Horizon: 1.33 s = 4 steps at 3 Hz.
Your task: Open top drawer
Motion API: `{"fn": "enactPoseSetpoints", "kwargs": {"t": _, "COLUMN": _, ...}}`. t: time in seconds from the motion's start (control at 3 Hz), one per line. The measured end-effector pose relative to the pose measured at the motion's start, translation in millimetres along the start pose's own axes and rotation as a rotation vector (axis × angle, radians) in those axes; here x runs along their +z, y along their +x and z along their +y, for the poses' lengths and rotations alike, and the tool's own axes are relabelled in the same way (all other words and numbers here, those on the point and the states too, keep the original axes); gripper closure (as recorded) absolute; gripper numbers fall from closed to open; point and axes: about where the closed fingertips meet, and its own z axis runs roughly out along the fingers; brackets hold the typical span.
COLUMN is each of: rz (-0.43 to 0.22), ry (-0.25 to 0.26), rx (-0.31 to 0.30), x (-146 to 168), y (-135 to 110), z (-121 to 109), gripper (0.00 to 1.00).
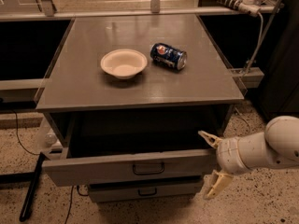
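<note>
Top drawer pulled out at the front of the grey table – dark inside, small black handle in the mid of its front. Gripper at the drawer's right end, fingers spread wide, holding nothing. Smaller drawer just below. Up top: white bowl & blue can (lying on its side), near each other.
</note>
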Motion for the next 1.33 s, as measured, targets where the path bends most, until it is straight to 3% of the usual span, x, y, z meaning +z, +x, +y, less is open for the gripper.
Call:
{"fn": "enactPoseSetpoints", "kwargs": {"t": 0.33, "rz": 0.036, "ry": 0.022, "rx": -0.012, "x": 19.7, "y": 11.4, "z": -9.0, "gripper": 0.00}}
{"fn": "enactPoseSetpoints", "kwargs": {"t": 0.67, "rz": 0.039, "ry": 0.030, "rx": -0.015, "x": 20.1, "y": 11.5, "z": -11.3, "gripper": 0.18}}
{"fn": "enactPoseSetpoints", "kwargs": {"t": 1.33, "rz": 0.019, "ry": 0.035, "rx": -0.027, "x": 8.9, "y": 7.5, "z": -3.6, "gripper": 0.65}}
